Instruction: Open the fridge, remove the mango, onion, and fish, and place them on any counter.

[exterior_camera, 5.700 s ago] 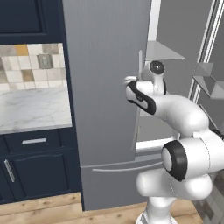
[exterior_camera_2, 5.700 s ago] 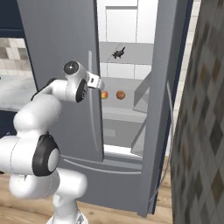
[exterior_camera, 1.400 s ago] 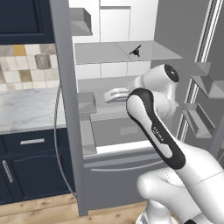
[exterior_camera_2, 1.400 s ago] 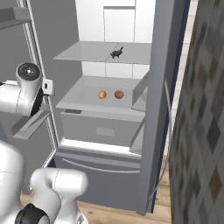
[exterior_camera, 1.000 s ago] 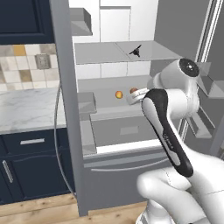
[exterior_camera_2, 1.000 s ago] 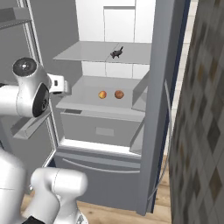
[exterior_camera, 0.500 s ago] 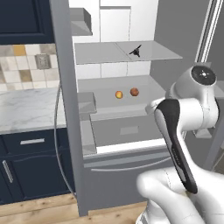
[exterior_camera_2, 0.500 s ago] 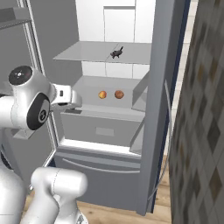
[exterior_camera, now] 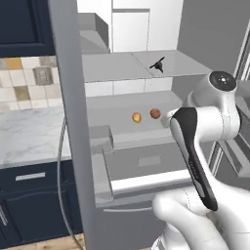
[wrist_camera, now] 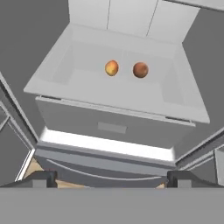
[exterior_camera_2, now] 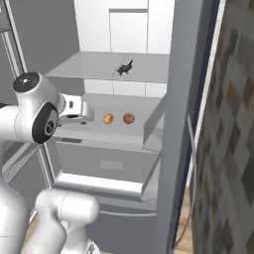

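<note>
Swung rightward since earlier: gripper (wrist_camera: 112,177), spread wide, empty. Open grey fridge (exterior_camera: 68,122), white inside. Orange-yellow mango (exterior_camera_2: 108,118) left beside reddish-brown onion (exterior_camera_2: 128,118), lower shelf. Slender black fish (exterior_camera_2: 124,67), upper shelf, lying diagonally.

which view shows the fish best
The left base view: the fish lies unblocked and dark against the pale upper shelf of the fridge. The right base view shows it too, similarly small. The hand view looks lower, at the two round fruits' shelf.
</note>
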Controlling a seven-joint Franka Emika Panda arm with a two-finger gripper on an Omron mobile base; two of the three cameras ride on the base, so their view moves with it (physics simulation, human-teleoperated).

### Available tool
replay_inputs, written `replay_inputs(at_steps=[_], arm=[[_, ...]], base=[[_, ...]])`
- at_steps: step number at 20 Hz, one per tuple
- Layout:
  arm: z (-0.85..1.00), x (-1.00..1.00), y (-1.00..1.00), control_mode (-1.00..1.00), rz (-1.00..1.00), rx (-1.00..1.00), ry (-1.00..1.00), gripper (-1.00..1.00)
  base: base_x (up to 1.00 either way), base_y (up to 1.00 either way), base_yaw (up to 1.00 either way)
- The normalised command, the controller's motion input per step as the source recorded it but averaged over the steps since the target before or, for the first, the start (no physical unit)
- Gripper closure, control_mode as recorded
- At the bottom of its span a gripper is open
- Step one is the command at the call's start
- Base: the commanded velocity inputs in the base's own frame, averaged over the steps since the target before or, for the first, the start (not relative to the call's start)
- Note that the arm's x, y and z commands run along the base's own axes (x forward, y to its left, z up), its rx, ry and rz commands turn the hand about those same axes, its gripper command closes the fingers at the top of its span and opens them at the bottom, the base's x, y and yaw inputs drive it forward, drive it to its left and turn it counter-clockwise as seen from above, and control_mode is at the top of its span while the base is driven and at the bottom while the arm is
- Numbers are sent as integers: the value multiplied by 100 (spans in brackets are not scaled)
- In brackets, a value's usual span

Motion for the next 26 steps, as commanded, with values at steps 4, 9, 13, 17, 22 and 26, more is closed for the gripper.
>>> replay_inputs(at_steps=[4, 9, 13, 17, 22, 26], arm=[[0, 0, 0, 100, 0, 0, 0, -100], [14, -32, -9, -100, 0, 1, -14, -100], [91, -44, -38, -100, -7, 3, -48, -100], [91, 50, -6, -100, -5, 2, -20, -100], [49, 100, 0, -100, -8, 0, 5, -100], [2, 97, -8, -100, -6, 1, 4, -100]], base=[[96, 15, -8], [25, 4, -2], [0, 0, 0], [0, 0, 0], [0, 0, 0], [0, 0, 0]])
